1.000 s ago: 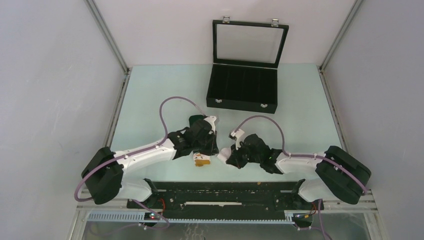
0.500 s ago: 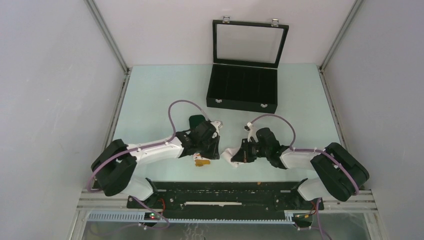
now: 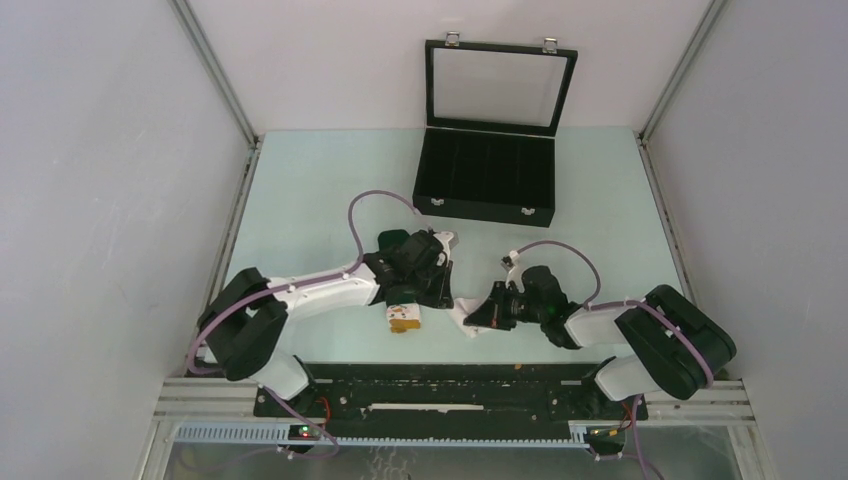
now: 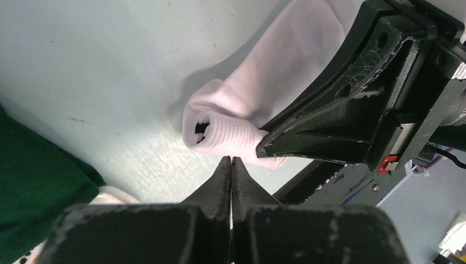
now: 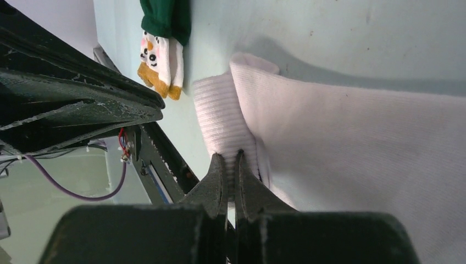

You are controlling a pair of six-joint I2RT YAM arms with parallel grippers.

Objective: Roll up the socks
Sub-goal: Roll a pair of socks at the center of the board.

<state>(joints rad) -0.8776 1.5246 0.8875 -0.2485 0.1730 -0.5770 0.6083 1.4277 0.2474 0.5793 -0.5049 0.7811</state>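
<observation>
The white sock (image 5: 357, 143) lies flat on the table with its ribbed cuff folded over into a short roll (image 4: 220, 132). My right gripper (image 5: 231, 158) is shut on that ribbed cuff. In the top view it sits at the sock's left end (image 3: 474, 314). My left gripper (image 4: 231, 160) is shut and empty, its tips just in front of the rolled cuff without holding it. The dark green sock (image 5: 165, 16) lies to the left, its white-orange end (image 3: 404, 318) showing below my left gripper (image 3: 440, 292). Its green part (image 4: 33, 192) is mostly hidden under the left arm.
An open black case (image 3: 487, 180) with a glass lid stands at the back of the table. A black rail (image 3: 450, 385) runs along the near edge between the arm bases. Grey walls close in both sides.
My left gripper has reached further right toward the white sock. My right gripper has drawn back to the right and lower, with the sock's cuff still in it.
</observation>
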